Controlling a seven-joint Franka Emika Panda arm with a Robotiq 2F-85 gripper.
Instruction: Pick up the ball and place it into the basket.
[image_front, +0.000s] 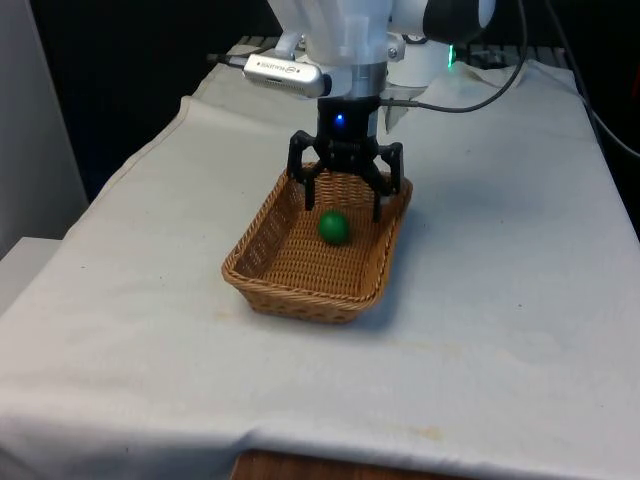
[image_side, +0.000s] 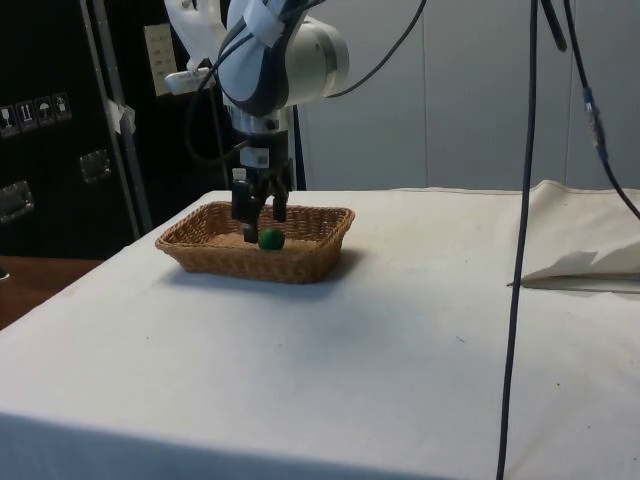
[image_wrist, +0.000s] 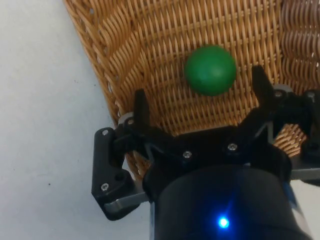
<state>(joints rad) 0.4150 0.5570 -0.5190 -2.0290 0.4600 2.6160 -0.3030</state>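
Note:
A green ball (image_front: 334, 228) lies on the woven floor of a tan wicker basket (image_front: 262, 279), towards its far end. The side view has the ball (image_side: 271, 239) inside the basket (image_side: 300, 266) too, just under the fingers. My gripper (image_front: 343, 207) hangs open directly above the ball, fingers spread wide and holding nothing. In the wrist view the ball (image_wrist: 210, 70) rests free on the basket weave (image_wrist: 150, 55), beyond the open gripper (image_wrist: 200, 97) and touching neither finger.
The basket sits on the white cloth (image_front: 500, 300) near the table's middle. A black cable (image_side: 520, 250) hangs down in the side view, and folded cloth (image_side: 590, 265) lies at that view's right.

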